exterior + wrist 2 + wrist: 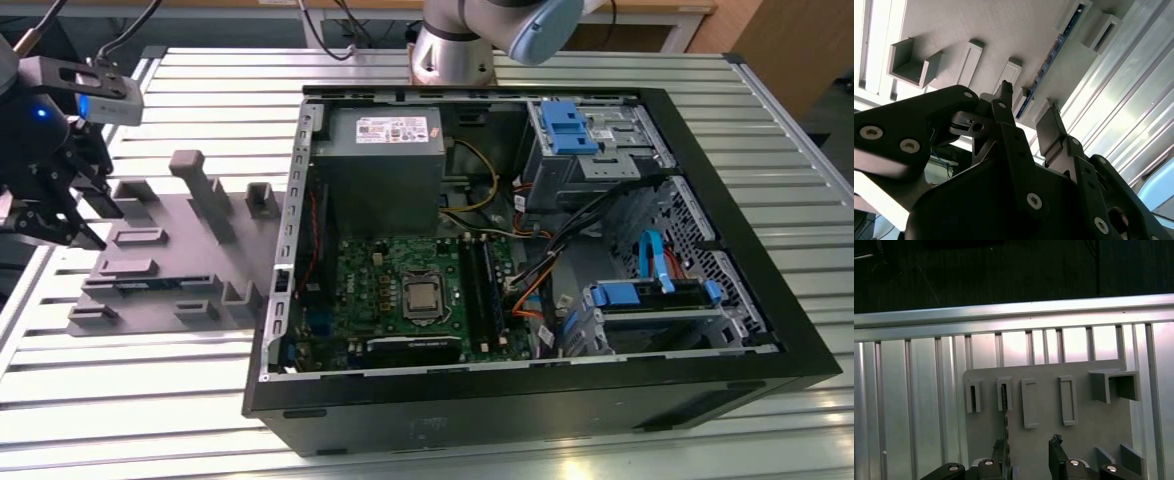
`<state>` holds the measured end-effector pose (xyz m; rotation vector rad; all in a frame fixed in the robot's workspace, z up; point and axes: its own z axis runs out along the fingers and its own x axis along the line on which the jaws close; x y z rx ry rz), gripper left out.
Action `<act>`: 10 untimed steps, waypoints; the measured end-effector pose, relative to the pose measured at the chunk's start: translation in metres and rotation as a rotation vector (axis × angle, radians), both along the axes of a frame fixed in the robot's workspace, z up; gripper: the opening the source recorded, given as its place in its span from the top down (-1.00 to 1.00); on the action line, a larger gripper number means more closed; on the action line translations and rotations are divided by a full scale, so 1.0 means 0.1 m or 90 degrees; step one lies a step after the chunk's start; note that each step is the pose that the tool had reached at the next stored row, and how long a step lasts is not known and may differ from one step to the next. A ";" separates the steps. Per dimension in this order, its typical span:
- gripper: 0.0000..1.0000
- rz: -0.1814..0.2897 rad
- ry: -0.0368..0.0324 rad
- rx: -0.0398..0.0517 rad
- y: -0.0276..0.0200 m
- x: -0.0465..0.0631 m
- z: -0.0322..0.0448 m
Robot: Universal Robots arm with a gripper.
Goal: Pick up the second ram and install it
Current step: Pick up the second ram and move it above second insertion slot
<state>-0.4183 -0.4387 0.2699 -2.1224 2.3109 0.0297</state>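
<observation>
Second ram (1056, 49), a thin blue stick edge-on, stands in its gray holder (1004, 30), hand (1026, 112) open.

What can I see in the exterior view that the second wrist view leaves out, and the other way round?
Exterior view: the open black computer case with its green circuit board, and the arm's grey base. Second wrist view: the long blue circuit-board stick standing on edge in a slot. Both: the open black hand by the grey slotted holder plate on the ribbed metal table.
</observation>
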 end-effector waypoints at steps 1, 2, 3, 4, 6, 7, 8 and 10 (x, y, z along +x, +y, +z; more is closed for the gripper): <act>0.06 0.000 -0.0001 0.0000 0.000 0.00 0.003; 0.06 0.000 0.0000 0.0000 0.000 0.00 0.005; 0.06 0.000 -0.0001 0.0000 0.000 0.00 0.062; 0.06 0.000 -0.0001 0.0000 0.000 0.00 0.065; 0.06 0.000 -0.0001 0.0000 0.000 0.00 0.070; 0.06 0.000 0.0000 0.0000 0.000 0.00 0.074; 0.06 0.000 -0.0001 0.0000 0.000 0.00 0.076; 0.06 0.000 -0.0001 0.0000 0.000 0.00 0.082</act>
